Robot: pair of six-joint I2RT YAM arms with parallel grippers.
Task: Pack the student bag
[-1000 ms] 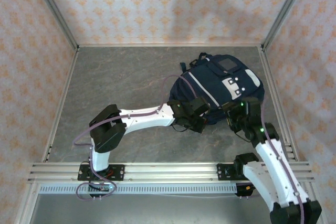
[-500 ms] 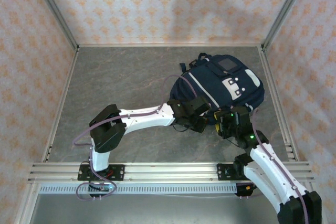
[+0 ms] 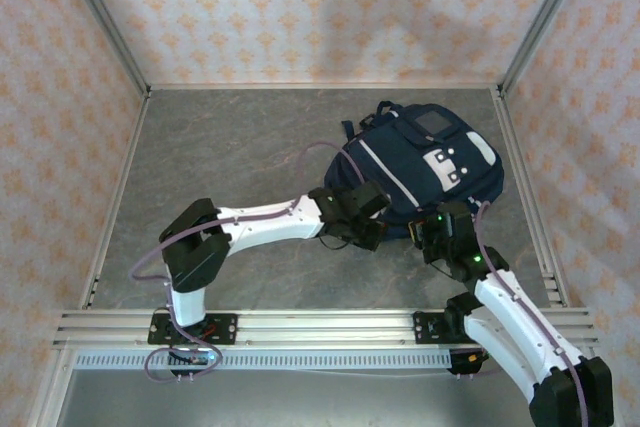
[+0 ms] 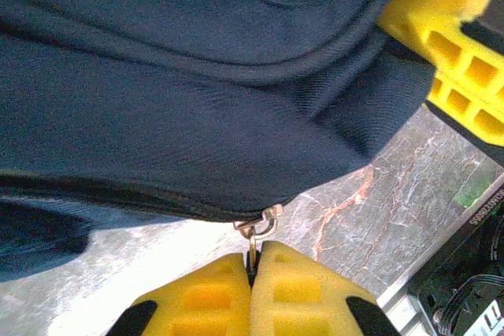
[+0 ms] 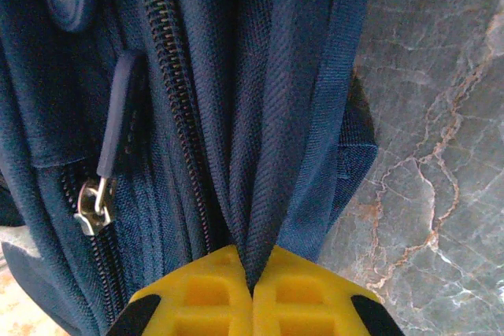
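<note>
Both my pincers are gripping a navy backpack (image 3: 425,162) that is lying on a grey marbled table (image 3: 230,147).
My left pincer (image 4: 252,261) is pinching the metal zip pull (image 4: 260,226) hanging from the backpack's lower edge, with dark cloth bulging just beyond it. My right pincer (image 5: 252,269) is clamping shut on a fold of the backpack's blue webbing. A zip track (image 5: 177,116) is running just left of that fold, and bare table is showing to its right.
</note>
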